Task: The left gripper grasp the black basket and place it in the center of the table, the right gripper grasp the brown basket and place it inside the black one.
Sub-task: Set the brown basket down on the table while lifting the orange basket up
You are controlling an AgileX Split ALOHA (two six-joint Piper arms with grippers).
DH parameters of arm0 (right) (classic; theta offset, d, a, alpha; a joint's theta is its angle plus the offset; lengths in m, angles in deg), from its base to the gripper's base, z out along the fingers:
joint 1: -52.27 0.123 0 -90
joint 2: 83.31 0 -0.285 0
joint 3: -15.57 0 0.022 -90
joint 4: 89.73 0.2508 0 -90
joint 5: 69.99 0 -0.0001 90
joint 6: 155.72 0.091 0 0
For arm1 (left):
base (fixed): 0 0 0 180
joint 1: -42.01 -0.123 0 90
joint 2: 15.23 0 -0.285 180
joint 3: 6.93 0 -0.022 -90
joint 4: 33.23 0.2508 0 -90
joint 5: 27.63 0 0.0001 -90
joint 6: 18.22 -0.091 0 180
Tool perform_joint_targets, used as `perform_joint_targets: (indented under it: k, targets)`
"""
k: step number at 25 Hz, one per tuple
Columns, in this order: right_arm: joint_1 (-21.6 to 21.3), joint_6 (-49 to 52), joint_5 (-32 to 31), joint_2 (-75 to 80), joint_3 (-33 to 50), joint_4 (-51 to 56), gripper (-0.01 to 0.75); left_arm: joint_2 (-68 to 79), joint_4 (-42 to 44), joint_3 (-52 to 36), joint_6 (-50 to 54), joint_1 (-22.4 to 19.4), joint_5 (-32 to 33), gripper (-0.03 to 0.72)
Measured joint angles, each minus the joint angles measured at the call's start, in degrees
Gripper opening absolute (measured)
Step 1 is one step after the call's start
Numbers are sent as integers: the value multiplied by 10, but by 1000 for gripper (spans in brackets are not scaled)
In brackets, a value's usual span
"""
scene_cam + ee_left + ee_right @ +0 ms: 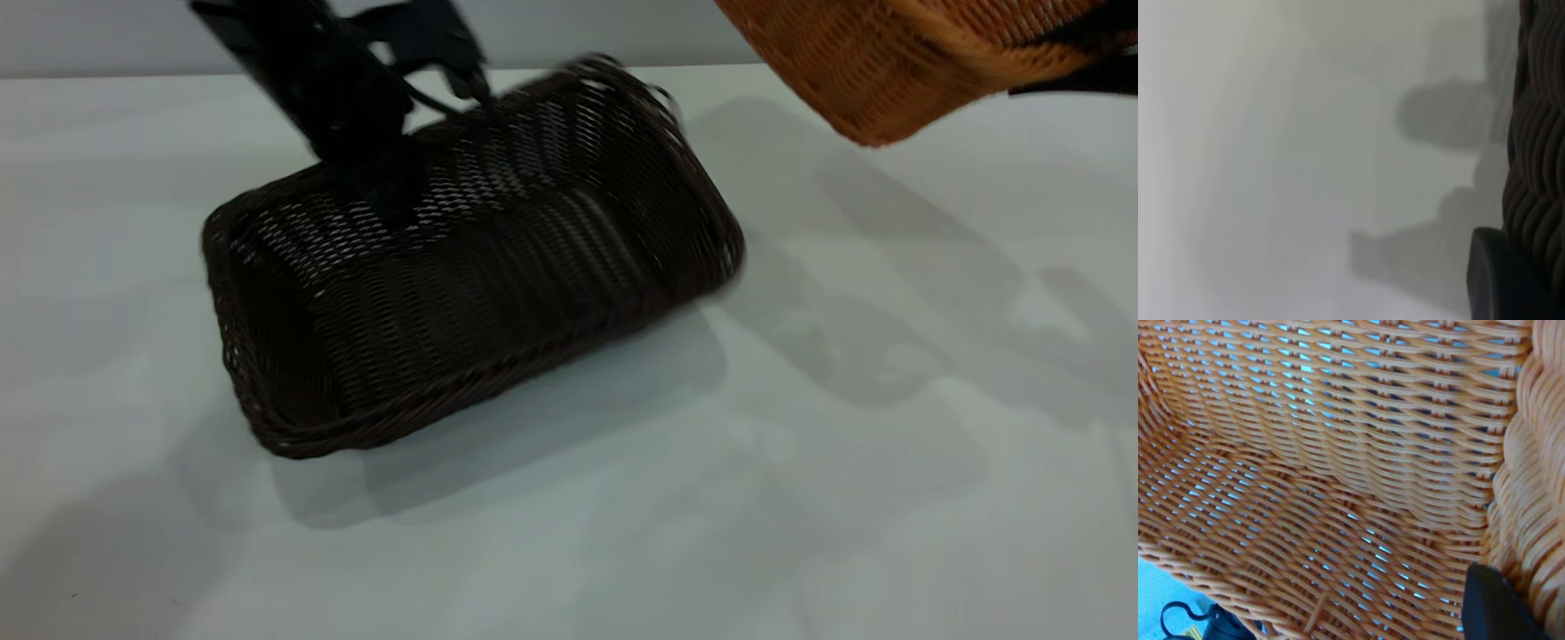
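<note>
Midway: my left gripper holds the black basket tilted at the table centre; my right gripper grips the brown basket aloft, far right, not yet nested.

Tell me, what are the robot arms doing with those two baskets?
The left claw grips the far wall of the black basket, which is tilted with one long edge down on the white table near the middle. The right arm holds the brown basket up in the air, off to the right of the black one; the tip of one of its fingers shows by that basket's rim. The brown basket is not inside the black one yet.
</note>
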State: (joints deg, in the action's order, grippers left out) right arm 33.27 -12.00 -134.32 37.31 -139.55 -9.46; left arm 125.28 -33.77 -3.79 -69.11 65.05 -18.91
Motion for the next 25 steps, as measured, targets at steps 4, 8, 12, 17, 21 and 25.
perform_joint_targets:
  k: [4,8,12,17,21,25]
  targets:
    - [0,1,0,0,-32,-2,67,2,1,0,-107,34,-9,78]
    - [0,2,0,-4,-45,-4,67,14,2,0,-140,45,-32,78]
    - [0,5,0,-4,-45,-8,67,15,5,0,-127,47,-35,79]
    - [0,6,0,-4,-45,-8,67,17,20,0,-112,51,-42,111]
    - [0,15,-1,-5,-45,-8,68,21,25,0,-109,51,-61,237]
    - [0,16,-1,-5,-45,9,69,15,26,0,-102,54,-83,398]
